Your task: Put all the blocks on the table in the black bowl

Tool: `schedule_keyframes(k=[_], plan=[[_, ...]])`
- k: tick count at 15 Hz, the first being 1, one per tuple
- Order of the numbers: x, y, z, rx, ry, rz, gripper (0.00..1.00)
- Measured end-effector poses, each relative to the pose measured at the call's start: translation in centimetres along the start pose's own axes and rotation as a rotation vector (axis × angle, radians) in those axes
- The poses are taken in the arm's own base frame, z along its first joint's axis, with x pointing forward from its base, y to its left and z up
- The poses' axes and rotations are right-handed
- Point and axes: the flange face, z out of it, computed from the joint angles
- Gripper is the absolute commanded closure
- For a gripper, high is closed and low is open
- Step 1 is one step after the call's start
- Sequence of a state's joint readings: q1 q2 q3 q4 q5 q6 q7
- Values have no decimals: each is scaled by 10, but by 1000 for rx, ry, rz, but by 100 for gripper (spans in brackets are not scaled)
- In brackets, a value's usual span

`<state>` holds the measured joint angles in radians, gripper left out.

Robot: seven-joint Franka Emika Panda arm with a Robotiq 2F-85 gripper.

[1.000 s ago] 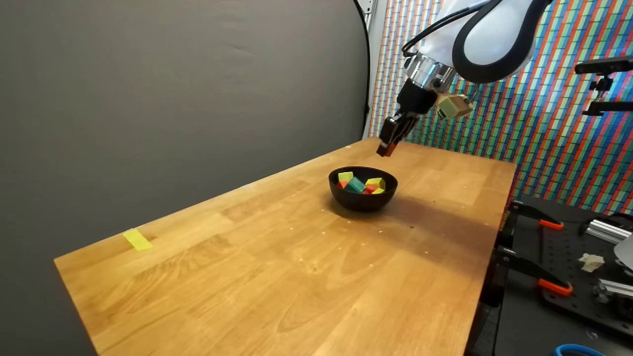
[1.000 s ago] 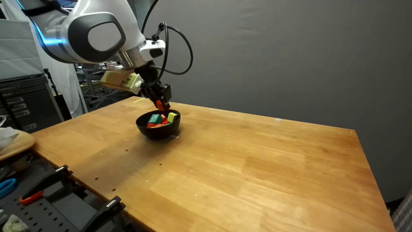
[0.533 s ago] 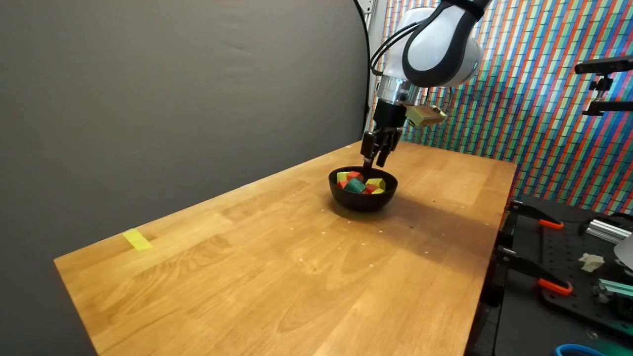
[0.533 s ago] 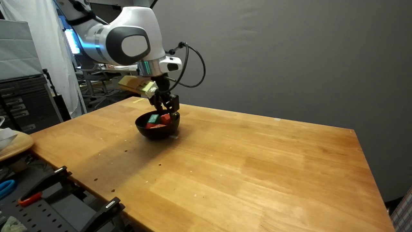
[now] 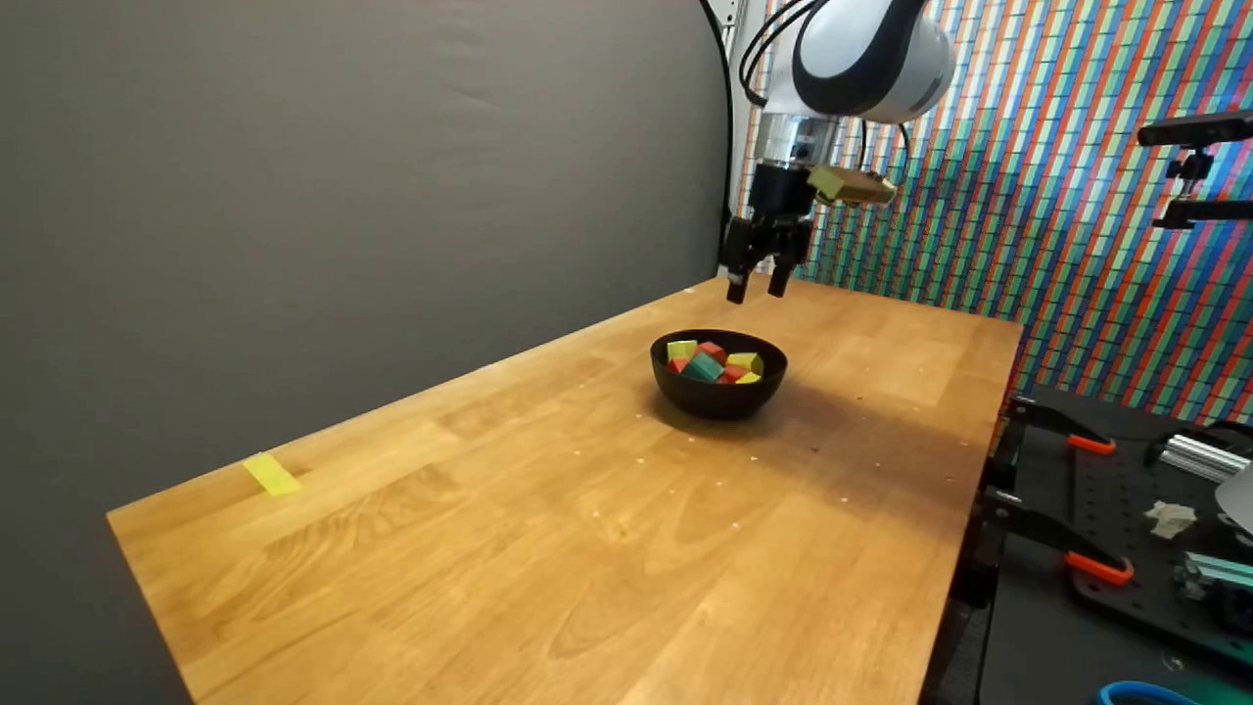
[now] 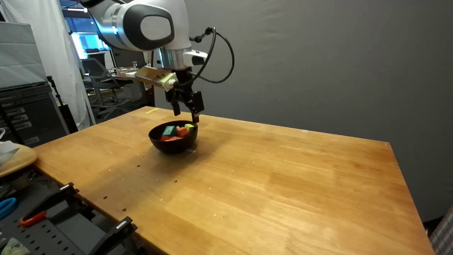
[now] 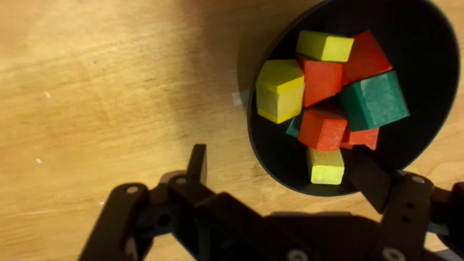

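Hanging off-centre above the round black bowl (image 6: 173,147), our black two-fingered end effector (image 6: 186,118) gapes, gripping nothing. We probably lift away.

1. Both exterior views: the smooth light-brown wood-grain table (image 5: 470,558) is bright and warm-toned; the matte grey backdrop (image 6: 300,63) is dimmer, darkening downward.
2. A broad, soft-edged shadow (image 5: 881,441) lies beside the round black bowl (image 5: 718,399).
3. Blue-white glare (image 6: 79,44) behind the white-and-grey robot arm (image 6: 152,28) in an exterior view; bluish gleam on its shell.
4. Wrist view: wood shines pale at upper left; whitish sheen on a dark-green block (image 7: 384,98).
5. Black two-fingered gripper (image 7: 280,152) very dark, slightly soft; bowl's outline looks egg-shaped.
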<state>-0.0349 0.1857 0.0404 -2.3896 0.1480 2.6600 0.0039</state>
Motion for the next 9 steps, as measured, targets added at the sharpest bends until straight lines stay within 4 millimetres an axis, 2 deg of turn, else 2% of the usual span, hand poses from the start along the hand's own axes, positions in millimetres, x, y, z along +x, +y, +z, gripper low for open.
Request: schedule_keyframes(k=[5,9], plan=[[-44,21,-71,69,-22,126,0],[-86,44,-112,150,55,241,0]])
